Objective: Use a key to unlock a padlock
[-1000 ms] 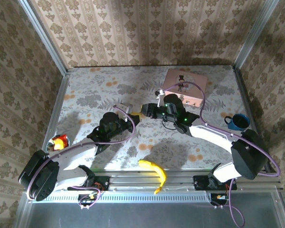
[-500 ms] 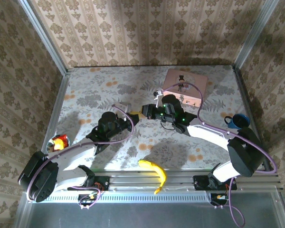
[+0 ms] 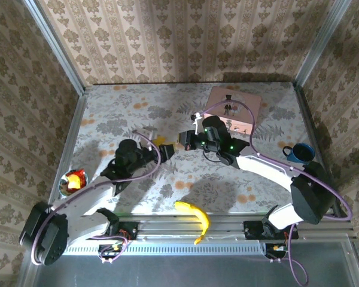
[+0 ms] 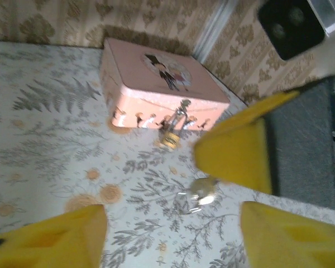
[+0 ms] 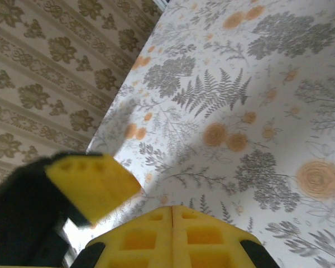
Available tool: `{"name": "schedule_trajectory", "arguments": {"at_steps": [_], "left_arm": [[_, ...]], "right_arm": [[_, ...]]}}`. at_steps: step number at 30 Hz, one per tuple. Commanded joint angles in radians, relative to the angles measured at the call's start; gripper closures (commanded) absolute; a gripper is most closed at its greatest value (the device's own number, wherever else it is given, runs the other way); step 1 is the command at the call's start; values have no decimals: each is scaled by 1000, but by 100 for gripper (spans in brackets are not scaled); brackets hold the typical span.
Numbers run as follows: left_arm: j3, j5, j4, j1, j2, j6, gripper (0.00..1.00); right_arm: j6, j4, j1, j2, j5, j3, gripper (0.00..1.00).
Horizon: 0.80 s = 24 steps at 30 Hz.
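Wallpapered walls (image 3: 167,42) close in a floral-clothed table (image 3: 107,119). On it stand one pink rectangular tin with a top-hatted figure (image 4: 156,84), one yellow banana (image 3: 194,216), one blue mug (image 3: 299,154) and one shiny bowl with red and orange contents (image 3: 63,182).

One tiny brass-gold padlock with a thin silvery shackle (image 4: 168,139) hangs from the clasp on the tin's near wall. One small silvery glint (image 4: 198,192) lies near it, closer to the camera. It may be the slim key, but blur prevents certainty.

The left gripper (image 4: 170,234) hangs spread wide, facing the padlock from well apart. The right gripper (image 5: 172,215) has its yellow pads pressed together. Whether anything thin is pinched between them cannot be told.

The padlock is probably hard, dense for its size and smooth enough to slip or skid. The best hold looks to be across the flat sides of the body, leaving the keyhole end and shackle free. A key this slim would want pinching by its head, kept straight.
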Motion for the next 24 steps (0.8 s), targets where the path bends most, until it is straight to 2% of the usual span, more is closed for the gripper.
{"name": "schedule_trajectory", "arguments": {"at_steps": [1,4,6,9,12,16,19,24], "left_arm": [[26,138,-106,92,-102,47,25],[75,281,-204,181,-151,114,23],[106,365,-242,204,-154,158,23],[139,505,-237,205,-128,212,30],[142,612,-119,201,-87,185,40],[146,721,71,158,-15,121,43],[174,750,80,88,26,153,43],[215,763,65,-10,81,210,43]], "right_arm": [[-211,-213,1,-97,59,91,100],[-349,-389,-8,-126,14,168,100],[-434,-470,-13,-141,-56,205,100],[-540,-534,-17,-170,-161,229,100],[-591,-548,-32,-203,-254,235,100],[-594,-546,-75,-217,-412,256,100],[-593,-550,-95,-212,-496,267,100],[-622,-580,-105,-189,-564,289,100]]}}
